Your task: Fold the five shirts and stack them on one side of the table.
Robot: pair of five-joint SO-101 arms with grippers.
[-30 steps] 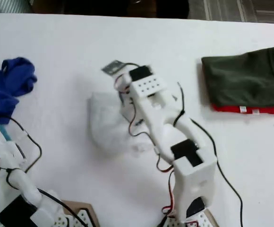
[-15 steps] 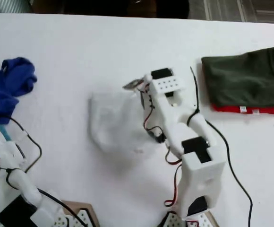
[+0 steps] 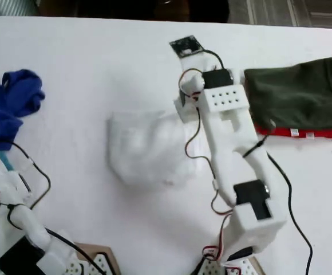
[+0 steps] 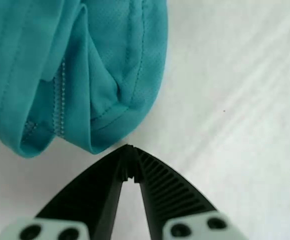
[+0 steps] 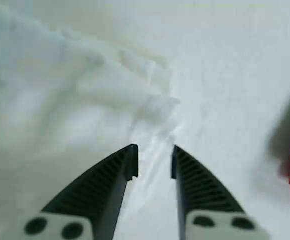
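Both empty above the white table [image 3: 68, 46]: left fingers [image 4: 160, 185] pressed together, right fingers [image 5: 110, 180] slightly parted near the white shirt [image 3: 143, 152].

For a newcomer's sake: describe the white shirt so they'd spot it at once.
On the white table, look at the middle, between the blue shirt on one side and the folded green and red stack on the other. The white shirt lies there rumpled; unlike the coloured ones, it nearly matches the table, showing only by its wrinkles.
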